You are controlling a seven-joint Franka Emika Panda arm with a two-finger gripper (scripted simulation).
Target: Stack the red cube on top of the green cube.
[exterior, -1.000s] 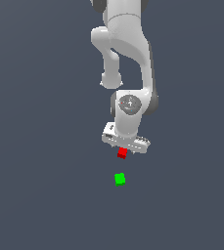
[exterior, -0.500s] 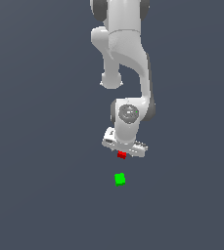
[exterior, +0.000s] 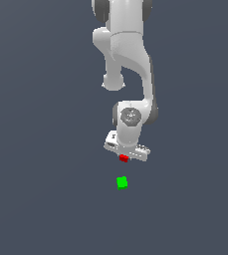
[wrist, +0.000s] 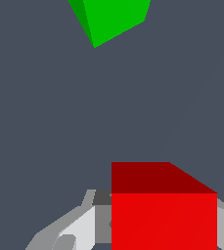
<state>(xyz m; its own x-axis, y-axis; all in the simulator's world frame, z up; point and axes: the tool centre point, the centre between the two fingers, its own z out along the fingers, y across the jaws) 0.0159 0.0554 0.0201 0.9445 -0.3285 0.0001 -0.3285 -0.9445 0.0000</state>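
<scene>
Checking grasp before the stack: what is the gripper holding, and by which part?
The gripper seems closed on the red cube, fingers against its opposite side faces.

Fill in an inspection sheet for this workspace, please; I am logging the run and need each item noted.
Surface: flat dark grey floor, plain and unmarked.
Job's things: red cube sits between the fingers of the gripper, close under the white hand; green cube lies alone on the floor, apart from the red one, nothing on top of it.
Clutter: nothing seen.
Grippers: one white gripper, pointing down around the red cube; the wrist view shows a finger beside the cube, but contact cannot be told.
Cables: nothing seen.
Surroundings: only the white arm and the grey backdrop.
</scene>
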